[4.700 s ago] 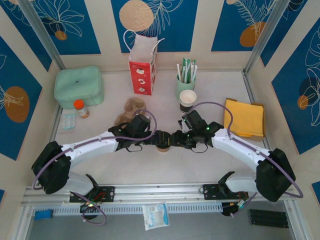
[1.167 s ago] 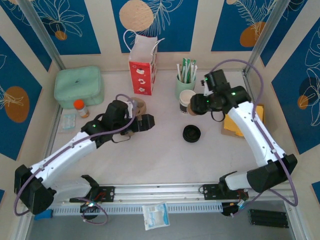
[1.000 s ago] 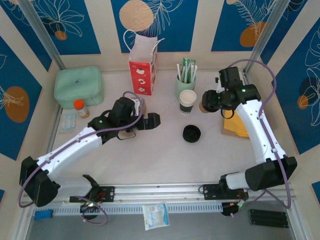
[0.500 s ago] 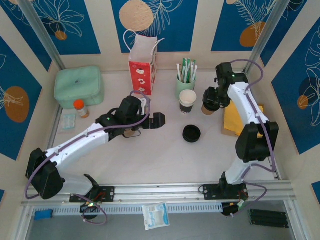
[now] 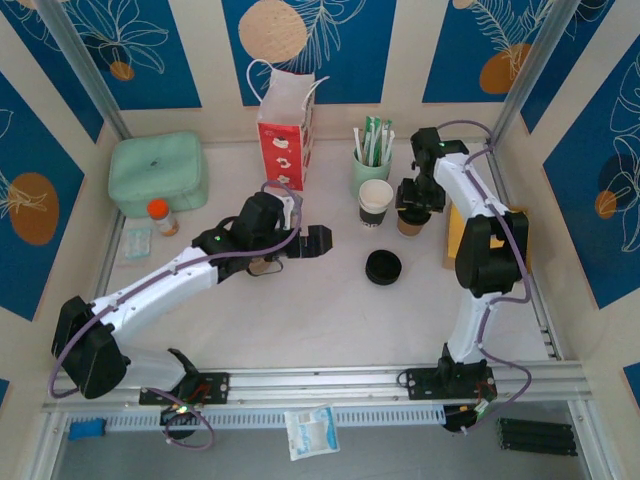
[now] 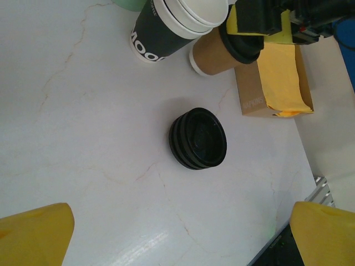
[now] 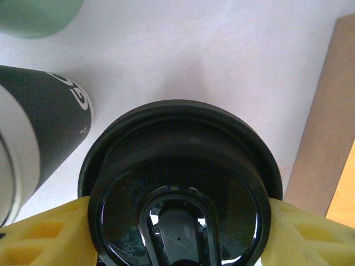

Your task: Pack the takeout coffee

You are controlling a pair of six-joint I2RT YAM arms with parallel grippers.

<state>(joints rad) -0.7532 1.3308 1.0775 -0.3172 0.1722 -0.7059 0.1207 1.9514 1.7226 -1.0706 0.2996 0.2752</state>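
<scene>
The takeout coffee (image 5: 408,224) is at the back of the table (image 5: 330,320), on the right side. It is just beside the black-sided cup (image 5: 376,200) and near the green cup of sticks (image 5: 370,165). It stands straight up, with its black lid (image 7: 177,183) on top. The right gripper (image 7: 177,227) sits over it from above. Its yellow fingers (image 7: 44,235) press on the lid from both sides, so the jaws are partly closed and have hold of the coffee. I cannot tell if the bottom of the cup sits on the table or hangs just over it. The left gripper (image 5: 303,242) is wide open and holds nothing. It hovers over the middle of the table, near a stack of spare black lids (image 6: 198,138). The red and white paper bag (image 5: 285,130) stands by the back wall, and it looks like the place to pack the coffee (I cannot see how wide its top is open). What matters most is that the bag lies to the left of the coffee, with the two other cups in between. The coffee is tall and upright, so it should go in bottom first. The right arm has the cup, but the left arm is nearer the bag. I think the cup must go up high first, or it may bump those cups.
</scene>
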